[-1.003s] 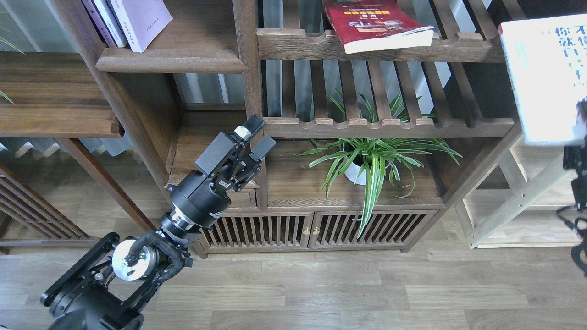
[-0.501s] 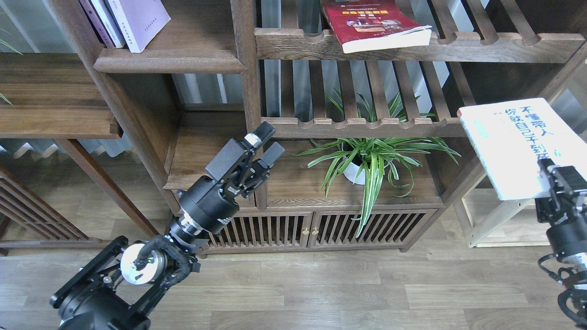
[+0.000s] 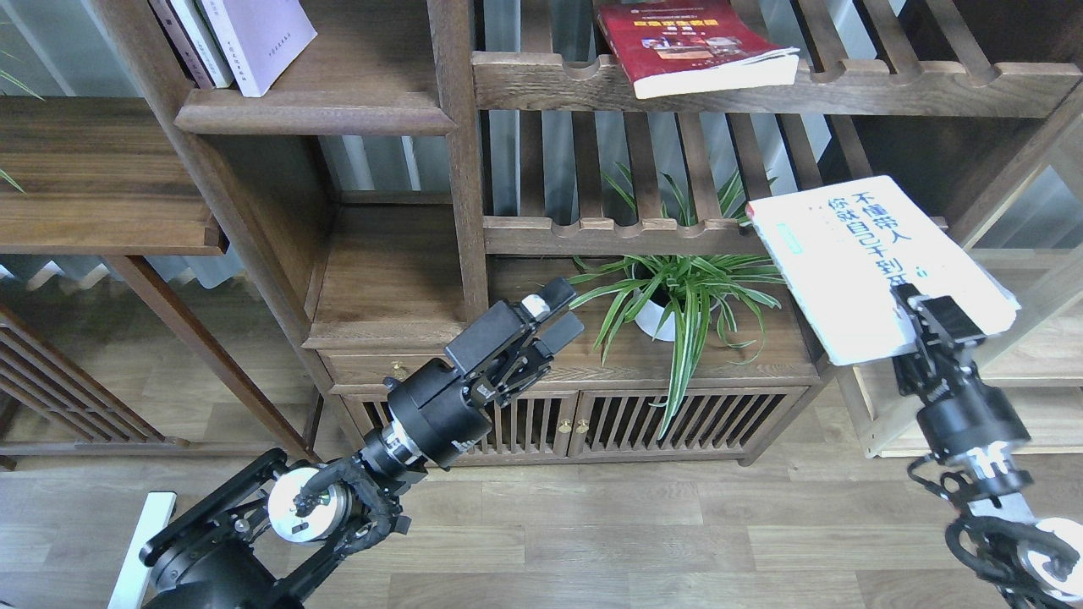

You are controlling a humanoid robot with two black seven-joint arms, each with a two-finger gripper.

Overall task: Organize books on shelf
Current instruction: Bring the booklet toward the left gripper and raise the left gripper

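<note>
My right gripper [image 3: 925,316] is shut on the lower edge of the large white book with black Chinese characters [image 3: 863,258] and holds it tilted in the air in front of the bookcase's right side. My left gripper [image 3: 555,314] is open and empty, low in the middle, just left of the plant. The dark red book [image 3: 689,42] lies flat on the upper slatted rack. The pale lavender book [image 3: 264,38] leans with other thin books on the solid dark-brown shelf [image 3: 313,112] at the upper left.
A potted spider plant [image 3: 677,296] stands on the low cabinet top [image 3: 541,359] under the lower slatted rack [image 3: 643,233]. A pale wood rack [image 3: 897,406] stands at the right. A dark side table [image 3: 101,186] is at the left.
My right arm has brought the white book leftward into view and lower. My left gripper has moved right and down, from the shelf post toward the plant.
</note>
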